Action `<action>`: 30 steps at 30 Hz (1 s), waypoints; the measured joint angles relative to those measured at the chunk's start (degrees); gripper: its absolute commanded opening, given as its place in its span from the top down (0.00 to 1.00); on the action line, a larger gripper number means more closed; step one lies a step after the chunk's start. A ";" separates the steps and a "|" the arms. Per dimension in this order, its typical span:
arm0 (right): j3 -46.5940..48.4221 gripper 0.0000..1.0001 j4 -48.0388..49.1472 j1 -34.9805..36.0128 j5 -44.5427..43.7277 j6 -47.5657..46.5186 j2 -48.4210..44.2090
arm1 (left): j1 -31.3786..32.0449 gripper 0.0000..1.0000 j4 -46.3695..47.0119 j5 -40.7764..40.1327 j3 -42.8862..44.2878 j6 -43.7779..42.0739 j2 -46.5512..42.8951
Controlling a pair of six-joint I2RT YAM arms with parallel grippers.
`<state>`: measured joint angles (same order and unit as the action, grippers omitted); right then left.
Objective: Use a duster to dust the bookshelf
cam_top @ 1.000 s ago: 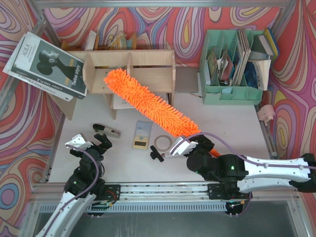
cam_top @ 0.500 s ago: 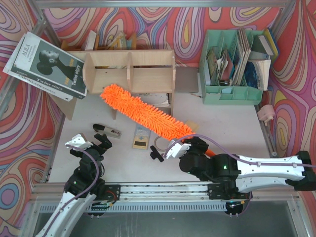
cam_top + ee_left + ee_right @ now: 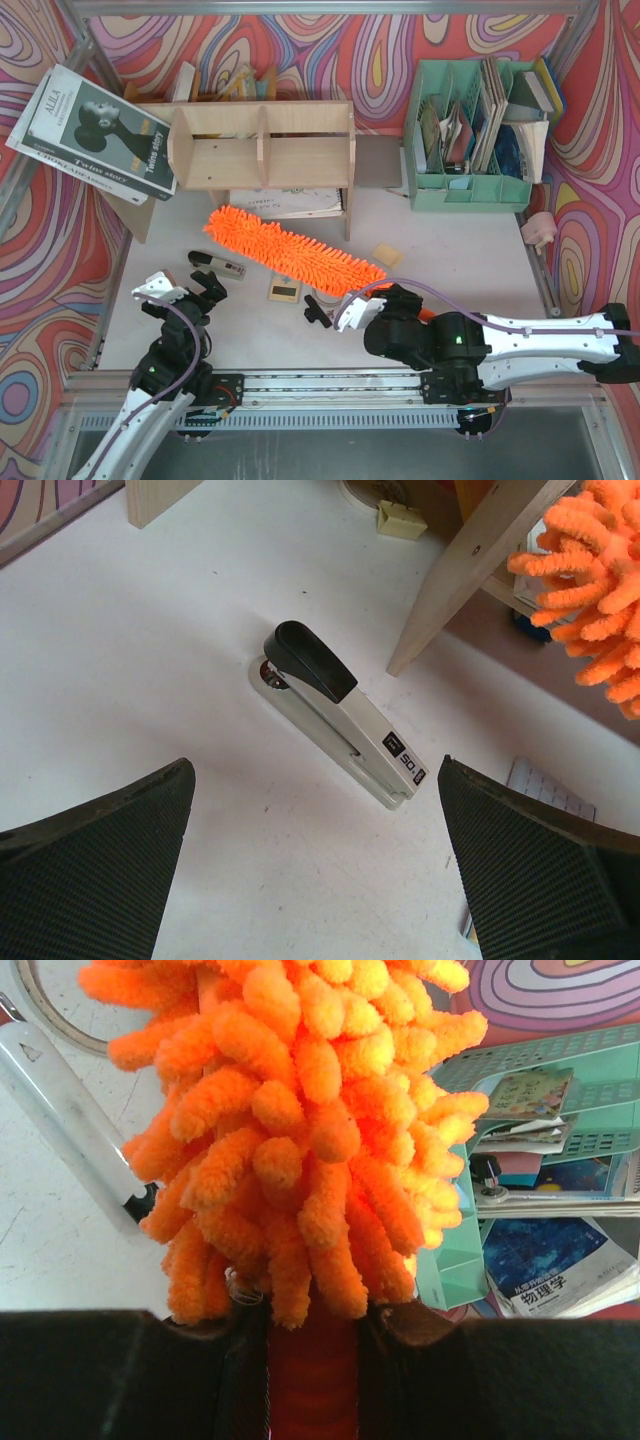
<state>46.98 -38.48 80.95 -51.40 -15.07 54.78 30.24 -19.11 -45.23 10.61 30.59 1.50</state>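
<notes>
Right gripper (image 3: 362,305) clamped on duster (image 3: 285,250) handle, head angled far-left toward bookshelf (image 3: 262,115) for reach | left gripper (image 3: 183,290) wide open, empty

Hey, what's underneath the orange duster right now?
Only the near end of a small calculator pokes out from under the duster; its far end is covered. White table shows around it. Whatever else lies beneath the fluff is hidden.
</notes>
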 measured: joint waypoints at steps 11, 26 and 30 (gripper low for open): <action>-0.90 1.00 -1.20 0.04 -7.58 3.80 -0.52 | 0.00 0.02 0.02 0.02 0.00 0.02 0.13; -1.29 1.00 2.97 0.04 -8.63 6.58 5.31 | 0.00 0.02 0.02 0.02 0.00 0.00 0.39; -0.24 1.00 4.28 0.04 -8.52 6.58 6.36 | 0.00 0.02 0.02 0.02 0.00 0.02 0.39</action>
<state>46.74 -34.20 80.99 -59.92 -8.49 61.14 30.24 -19.09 -45.21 10.61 30.61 1.89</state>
